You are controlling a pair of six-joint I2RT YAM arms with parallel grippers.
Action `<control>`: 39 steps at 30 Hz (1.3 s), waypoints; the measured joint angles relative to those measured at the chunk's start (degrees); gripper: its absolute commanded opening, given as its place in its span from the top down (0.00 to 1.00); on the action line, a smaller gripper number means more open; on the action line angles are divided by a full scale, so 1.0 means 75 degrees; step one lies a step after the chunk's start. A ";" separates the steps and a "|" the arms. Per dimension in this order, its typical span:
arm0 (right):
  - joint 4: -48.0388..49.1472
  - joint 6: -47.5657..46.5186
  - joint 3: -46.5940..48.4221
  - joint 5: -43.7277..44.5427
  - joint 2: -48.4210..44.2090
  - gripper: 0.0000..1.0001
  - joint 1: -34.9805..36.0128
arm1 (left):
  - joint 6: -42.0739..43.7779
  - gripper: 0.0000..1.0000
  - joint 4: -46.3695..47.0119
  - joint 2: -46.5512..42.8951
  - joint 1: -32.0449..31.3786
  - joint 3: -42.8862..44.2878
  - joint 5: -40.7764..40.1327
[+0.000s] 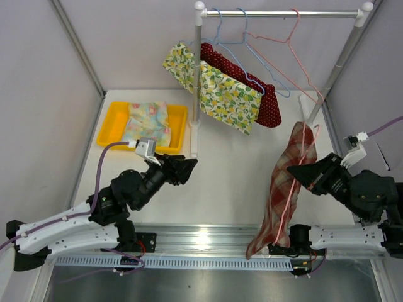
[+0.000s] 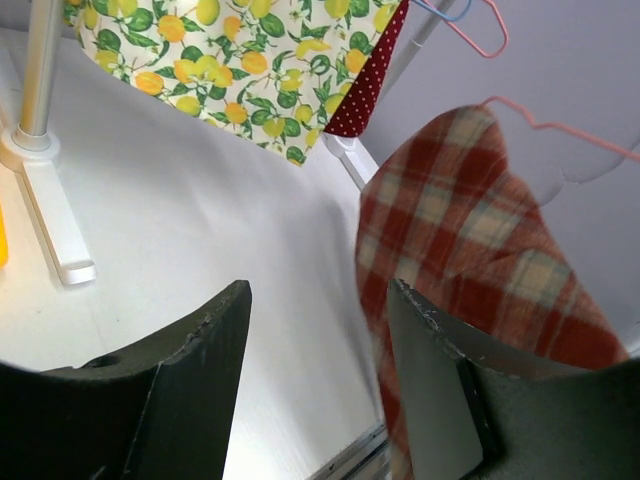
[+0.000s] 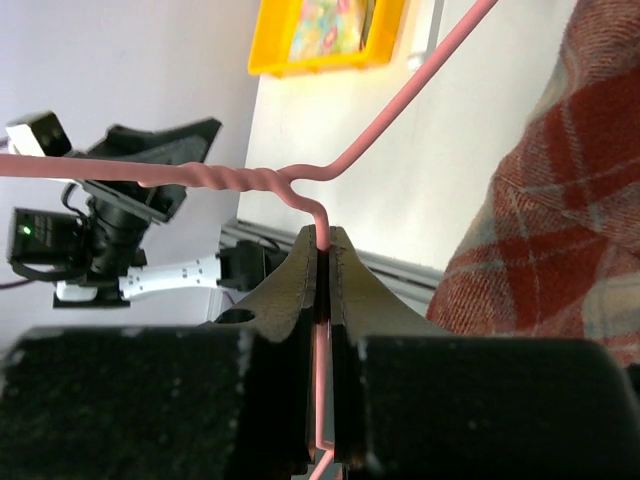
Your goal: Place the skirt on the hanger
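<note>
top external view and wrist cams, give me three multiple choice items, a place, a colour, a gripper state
1. Where does the yellow tray sit?
A far left part of the table
B under the right arm
C on the rail

2. What colour is the hanger in the right gripper?
A blue
B pink
C green

3. How is the left gripper?
A open, holding nothing
B shut on the skirt
C shut on a hanger

Answers: A, the tray lies at the table's far left; B, pink wire runs between the shut fingers; A, its fingers stand apart with nothing between.
</note>
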 measured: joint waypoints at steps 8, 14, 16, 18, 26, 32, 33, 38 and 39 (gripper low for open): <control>-0.0632 -0.0259 0.1367 0.1585 0.0970 1.00 0.1361 | 0.0090 0.38 -0.0099 0.0364 0.0000 0.0283 0.0256; -0.1058 0.0650 0.1527 0.2509 0.1623 1.00 0.2439 | 0.0093 0.38 -0.0119 0.0557 0.0000 0.0367 0.0376; -0.1087 0.0851 0.1515 0.2594 0.1766 1.00 0.2305 | 0.0090 0.38 -0.0128 0.0656 0.0000 0.0388 0.0408; -0.1122 0.0866 0.1513 0.2608 0.1856 1.00 0.2151 | 0.0090 0.38 -0.0140 0.0726 0.0000 0.0405 0.0460; 0.0335 -0.1207 0.0886 0.0105 0.2113 1.00 -0.2352 | 0.0087 0.39 -0.0152 0.0772 0.0000 0.0425 0.0525; 0.1338 -0.2920 0.0542 -0.5138 0.2349 1.00 -0.8113 | 0.0093 0.38 -0.0329 0.0627 0.0000 0.0437 0.0513; 0.1454 -0.3112 0.0542 -0.6123 0.2404 1.00 -0.8973 | 0.0096 0.38 -0.0370 0.0568 0.0000 0.0440 0.0510; 0.2192 -0.3483 0.0516 -1.0273 0.2684 1.00 -1.2013 | 0.0175 0.38 -0.0571 0.0297 0.0003 0.0493 0.0466; 0.2425 -0.3468 0.0507 -1.0841 0.2780 1.00 -1.2295 | 0.0221 0.38 -0.0618 0.0251 0.0006 0.0510 0.0452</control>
